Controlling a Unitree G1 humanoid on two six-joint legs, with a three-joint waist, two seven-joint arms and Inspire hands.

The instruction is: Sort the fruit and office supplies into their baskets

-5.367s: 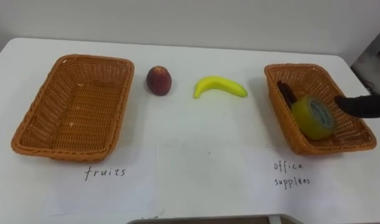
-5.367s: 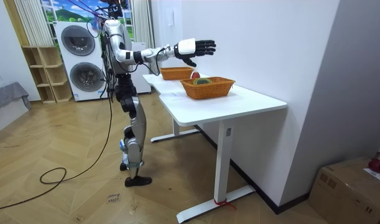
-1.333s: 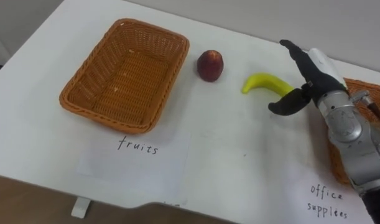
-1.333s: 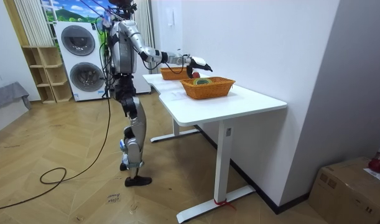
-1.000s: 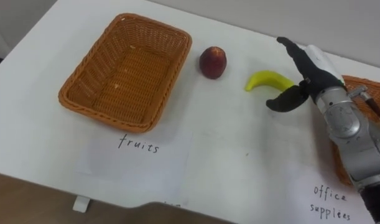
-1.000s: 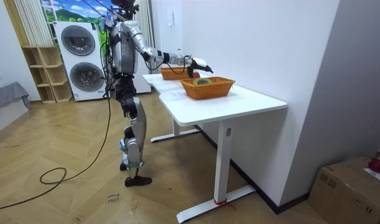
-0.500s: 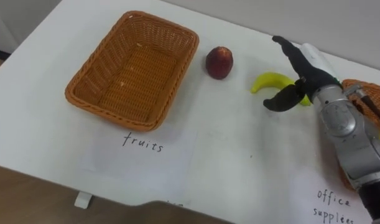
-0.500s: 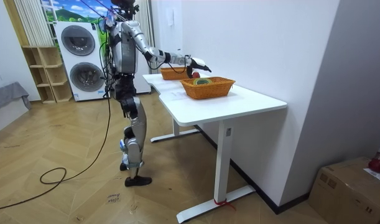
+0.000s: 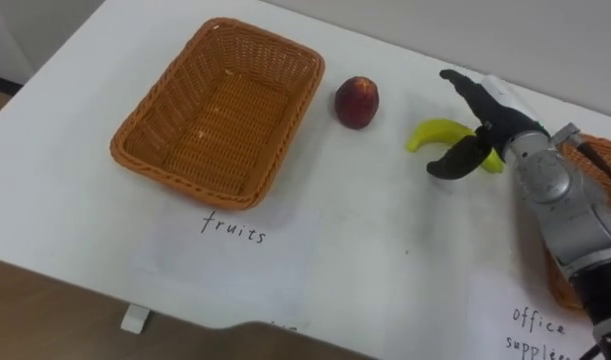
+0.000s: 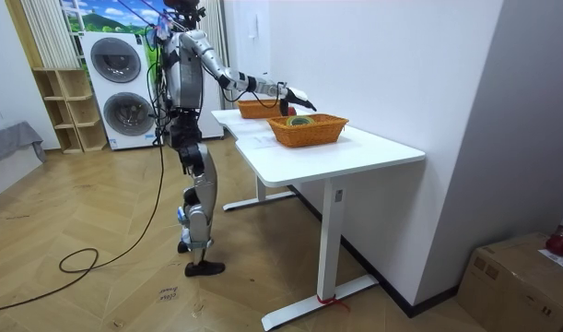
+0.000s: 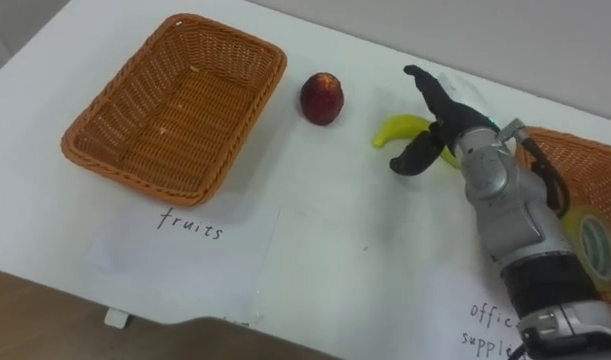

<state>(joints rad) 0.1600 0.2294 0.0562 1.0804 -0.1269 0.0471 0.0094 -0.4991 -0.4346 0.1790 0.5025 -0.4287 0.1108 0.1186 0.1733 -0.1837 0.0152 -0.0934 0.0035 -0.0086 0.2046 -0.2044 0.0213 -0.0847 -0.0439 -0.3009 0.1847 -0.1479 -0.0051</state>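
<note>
A yellow banana [image 9: 435, 131] lies on the white table [image 9: 385, 260], with a red peach [image 9: 356, 101] to its left. My right hand [image 9: 492, 128] is open just above the banana's right end, fingers straight and thumb curved down beside it. The empty wicker fruit basket [image 9: 220, 110] stands at the left. At the right stands the office supplies basket [image 11: 585, 185], with a roll of tape [image 11: 597, 248] in it. In the room view I stand at the table's long side, right arm stretched over it.
Paper sheets with handwritten labels lie in front of each basket, one near the table's front edge [image 9: 250, 232]. The room view has a washing machine [image 10: 115, 60] and a shelf behind me, and wooden floor around the table.
My right hand has come from over the office supplies basket to the banana, and in the last second edged slightly further over it. The whole picture has shifted with the camera.
</note>
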